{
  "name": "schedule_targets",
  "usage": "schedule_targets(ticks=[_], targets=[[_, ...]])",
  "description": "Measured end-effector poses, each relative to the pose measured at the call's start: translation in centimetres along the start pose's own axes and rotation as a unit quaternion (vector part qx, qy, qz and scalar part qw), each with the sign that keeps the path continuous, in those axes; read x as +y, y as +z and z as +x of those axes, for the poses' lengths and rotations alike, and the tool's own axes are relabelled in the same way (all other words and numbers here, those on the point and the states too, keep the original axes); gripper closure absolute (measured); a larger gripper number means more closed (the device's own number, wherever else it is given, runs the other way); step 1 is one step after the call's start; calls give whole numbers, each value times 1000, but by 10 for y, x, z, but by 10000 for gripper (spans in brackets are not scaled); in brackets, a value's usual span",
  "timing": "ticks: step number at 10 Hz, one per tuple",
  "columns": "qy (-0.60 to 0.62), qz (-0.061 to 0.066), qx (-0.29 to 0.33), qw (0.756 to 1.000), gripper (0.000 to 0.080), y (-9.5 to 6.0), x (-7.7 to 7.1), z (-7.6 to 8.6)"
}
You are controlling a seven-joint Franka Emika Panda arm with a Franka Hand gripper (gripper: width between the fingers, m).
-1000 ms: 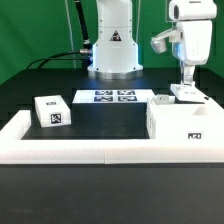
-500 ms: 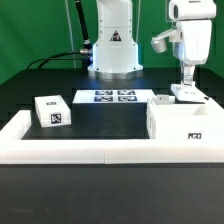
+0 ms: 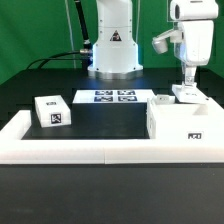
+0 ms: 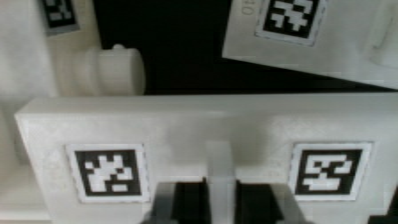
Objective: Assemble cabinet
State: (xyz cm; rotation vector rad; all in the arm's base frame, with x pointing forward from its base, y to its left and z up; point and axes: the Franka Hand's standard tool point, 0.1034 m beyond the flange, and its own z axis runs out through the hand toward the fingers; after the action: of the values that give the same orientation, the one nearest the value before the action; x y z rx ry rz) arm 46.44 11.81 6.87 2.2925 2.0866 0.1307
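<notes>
Exterior view looks far across the surface (image 3: 110, 118); wrist view, close behind the claw (image 4: 210, 196), shares the right-hand white block (image 3: 189, 97) (image 4: 196, 125).

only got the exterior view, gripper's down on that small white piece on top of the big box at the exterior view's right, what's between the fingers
observer: In the wrist view the gripper has one finger on each side of a narrow raised rib on the white piece. The fingers press it.
operator: any markings on it
observer: Yes, two square tags face the wrist camera, one on either side of the rib.
operator: anything past it i'm missing
observer: A stubby round white knob shows just beyond the piece's far edge.
</notes>
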Motion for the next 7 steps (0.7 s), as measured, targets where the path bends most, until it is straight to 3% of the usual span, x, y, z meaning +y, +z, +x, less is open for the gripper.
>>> schedule_targets(ticks=[4,5,7], targets=[[1,2,0,1000,732,2,0,0],[2,11,-4,1000,732,5,7,2],[1,30,-17,999,732,6,8,0]])
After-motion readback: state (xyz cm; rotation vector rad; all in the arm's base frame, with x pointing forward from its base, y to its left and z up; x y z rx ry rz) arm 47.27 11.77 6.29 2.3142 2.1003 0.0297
